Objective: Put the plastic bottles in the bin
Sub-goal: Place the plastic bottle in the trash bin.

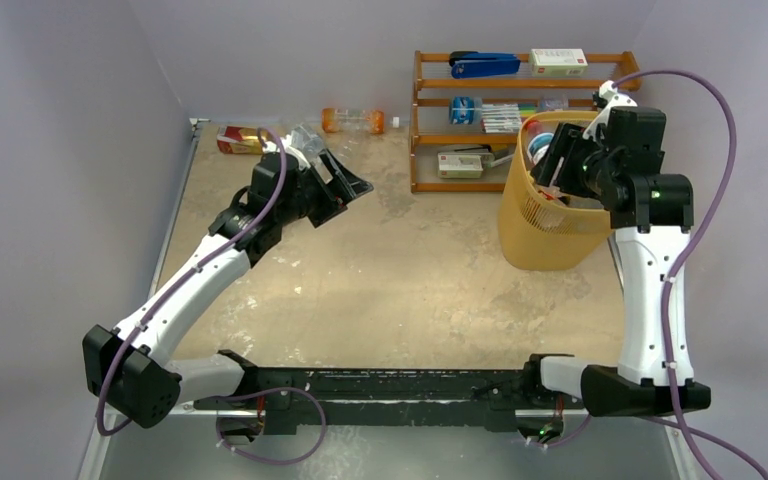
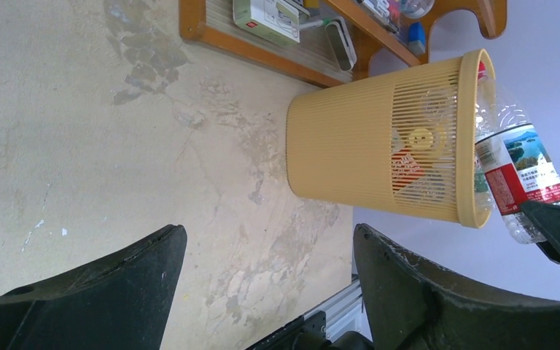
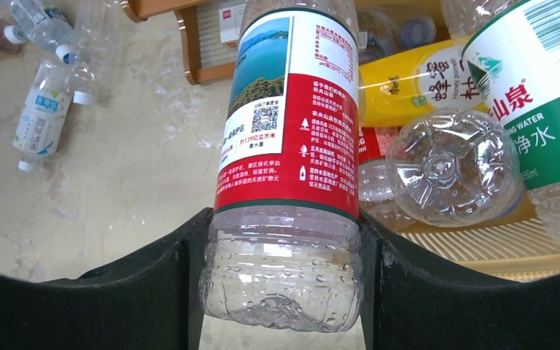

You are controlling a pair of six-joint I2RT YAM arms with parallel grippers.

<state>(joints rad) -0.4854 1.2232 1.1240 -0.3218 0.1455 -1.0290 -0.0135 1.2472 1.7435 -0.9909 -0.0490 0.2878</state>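
The tabletop [image 1: 380, 290] carries the yellow-orange bin [image 1: 535, 240] at its far right, just in front of the wooden shelf rack [image 1: 418, 120]. My right tool [image 3: 281, 284] is clamped on a clear red-labelled bottle [image 3: 292, 124] at the bin's mouth; a yellow bottle [image 3: 401, 91] and a green-labelled bottle [image 3: 547, 80] lie inside. My left tool [image 2: 266, 284] stands open and empty, well apart from the bin. An amber bottle [image 1: 352, 120] lies by the back wall.

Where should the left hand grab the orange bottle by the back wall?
Mid-body, from straight above. The orange bottle lies on its side, long axis left to right, so the open left hand should probably close across its width, front to back.
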